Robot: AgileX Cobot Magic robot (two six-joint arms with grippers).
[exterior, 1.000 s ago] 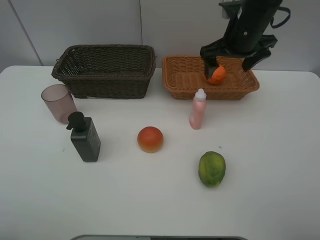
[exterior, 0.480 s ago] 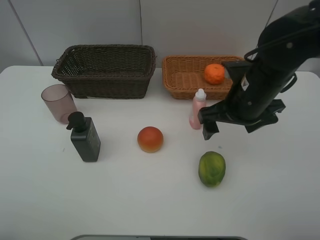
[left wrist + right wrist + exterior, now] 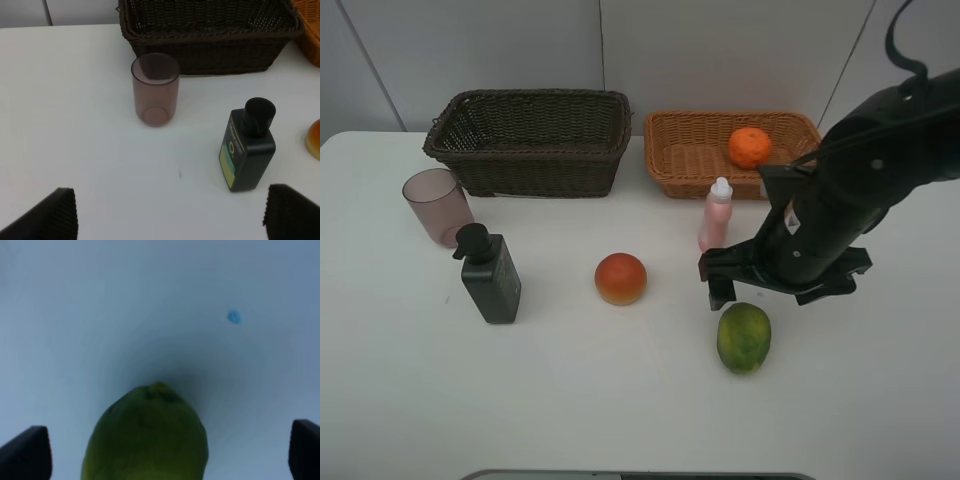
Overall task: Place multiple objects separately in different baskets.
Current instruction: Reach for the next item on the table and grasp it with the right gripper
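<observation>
From the high camera, the white worktop [image 3: 620, 420] carries a deep dark brown wicker basket [image 3: 535, 168] at 11 o'clock and a shallower orange-tan wicker basket [image 3: 688, 165] at 1 o'clock. An orange [image 3: 749, 147] lies inside the tan one. A translucent mauve cup [image 3: 437, 207] stands at 9 o'clock, with a dark grey pump bottle [image 3: 490, 275] just at its 5 o'clock. A red-yellow round fruit [image 3: 620, 278] sits near the middle. A pink white-capped bottle [image 3: 716, 216] stands upright at its 2 o'clock. The right hand [image 3: 765, 299] hangs spread wide at 4 o'clock, over the far end of a green oval fruit [image 3: 744, 338].

The left wrist camera shows the left hand [image 3: 172, 212] spread and holding nothing. The cup and the pump bottle stand apart on the worktop between it and the dark basket.

The right wrist camera shows the green fruit lying between the spread fingers [image 3: 26, 452], clear of both. A small blue dot [image 3: 234, 316] marks the worktop beyond it.
</observation>
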